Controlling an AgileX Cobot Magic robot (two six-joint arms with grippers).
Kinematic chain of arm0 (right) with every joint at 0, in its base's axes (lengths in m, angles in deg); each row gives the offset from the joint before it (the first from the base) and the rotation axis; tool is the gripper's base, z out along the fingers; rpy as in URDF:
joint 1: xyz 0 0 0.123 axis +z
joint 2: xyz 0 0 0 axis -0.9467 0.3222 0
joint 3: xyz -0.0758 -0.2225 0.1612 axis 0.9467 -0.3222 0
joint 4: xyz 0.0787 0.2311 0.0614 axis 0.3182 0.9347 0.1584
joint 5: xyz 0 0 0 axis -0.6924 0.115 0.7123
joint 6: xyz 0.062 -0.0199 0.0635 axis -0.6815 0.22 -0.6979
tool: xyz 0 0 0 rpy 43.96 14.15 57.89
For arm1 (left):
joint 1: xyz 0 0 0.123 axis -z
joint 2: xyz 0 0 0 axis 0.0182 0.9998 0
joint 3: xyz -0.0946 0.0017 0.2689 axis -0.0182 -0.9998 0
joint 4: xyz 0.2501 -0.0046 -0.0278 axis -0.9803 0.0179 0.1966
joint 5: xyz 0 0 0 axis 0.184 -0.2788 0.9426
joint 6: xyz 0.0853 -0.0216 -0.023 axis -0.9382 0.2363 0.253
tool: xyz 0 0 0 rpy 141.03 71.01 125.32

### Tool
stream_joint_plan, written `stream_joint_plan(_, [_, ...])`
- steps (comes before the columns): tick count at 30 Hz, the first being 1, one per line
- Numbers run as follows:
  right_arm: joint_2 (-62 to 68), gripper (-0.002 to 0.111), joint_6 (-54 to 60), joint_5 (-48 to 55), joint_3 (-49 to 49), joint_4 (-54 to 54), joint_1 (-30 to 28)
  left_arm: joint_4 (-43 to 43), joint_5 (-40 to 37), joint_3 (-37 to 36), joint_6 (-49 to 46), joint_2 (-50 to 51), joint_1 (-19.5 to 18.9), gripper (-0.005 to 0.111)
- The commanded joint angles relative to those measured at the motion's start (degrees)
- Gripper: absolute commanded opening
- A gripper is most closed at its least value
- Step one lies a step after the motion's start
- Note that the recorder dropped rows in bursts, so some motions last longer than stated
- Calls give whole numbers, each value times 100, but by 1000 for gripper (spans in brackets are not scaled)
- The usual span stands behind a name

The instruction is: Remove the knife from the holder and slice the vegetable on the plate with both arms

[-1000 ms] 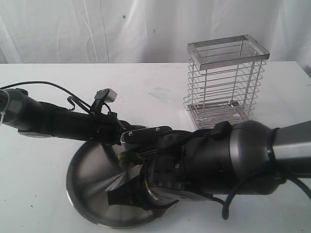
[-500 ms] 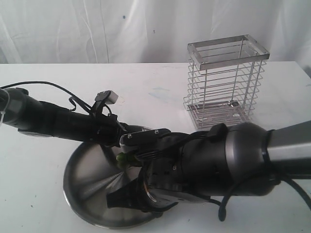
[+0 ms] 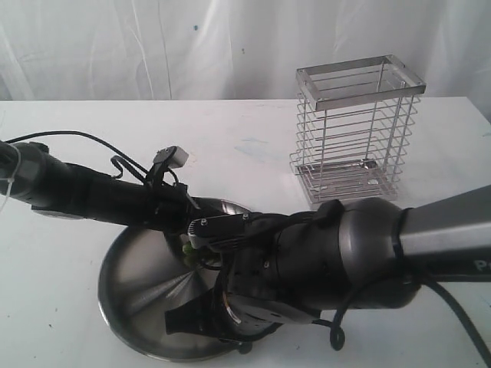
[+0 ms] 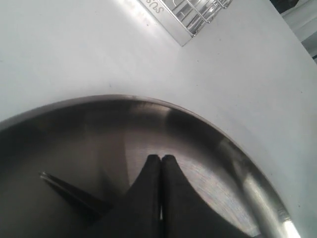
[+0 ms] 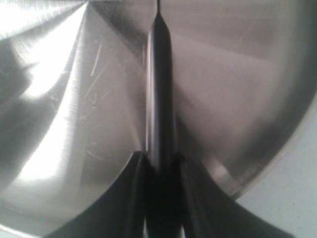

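arms shift: both lower and further left over plate point(image 3: 126, 284) than a second back; right arm covering more of the rim; plate edge looks nudged left a touch; holder point(image 3: 357, 130) same spot.
left arm point(image 3: 84, 192): reaching in low from the left across plate's far side, tip hidden behind right arm in exterior view. Risk: cables and wrist crowd the other arm, could knock together on any sideways stroke.
left pincer point(image 4: 161, 158): fully closed, fingertips pressed together, nothing between them, just above bare plate floor; contact not readable. Risk: pins nothing as seen, so no steadying of the cut.
vegetable point(image 3: 189, 249): small green bits mid-plate, just beside left arm's tip and under right wrist housing; absent from both wrist views; whole or cut, cannot tell. Risk: glossy and round, likely to roll or skid off under blade pressure if unpinned.
plate: on table point(image 3: 253, 146), nothing bracing it. Risk: downward or dragging cut could slide it further.
knife point(image 5: 159, 74): pointing straight out of right pincer, edge-on over plate centre; tip contact not readable. Risk: blade may twist in the grip, or land on the left fingers nearby.
right pincer point(image 5: 158, 161): partly closed, clamped on knife's rear end.
holder: upright, well apart to the right, no knife seen inside; little hazard.
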Motion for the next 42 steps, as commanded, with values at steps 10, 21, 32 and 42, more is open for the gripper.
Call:
stream_joint_plan(10, [-95,0,802,487,-13,889,6,-561,492,-105,740,276,-21,0])
stream_joint_plan(21, [-110,0,1568,851,-13,1677,6,-550,471,-105,740,276,-21,0])
stream_joint_plan(32, [-110,0,1863,772,-13,1946,6,-387,355,-95,725,276,-21,0])
stream_joint_plan(42, [-110,0,1807,427,-13,1632,6,493,-365,-95,-42,-245,-104,0])
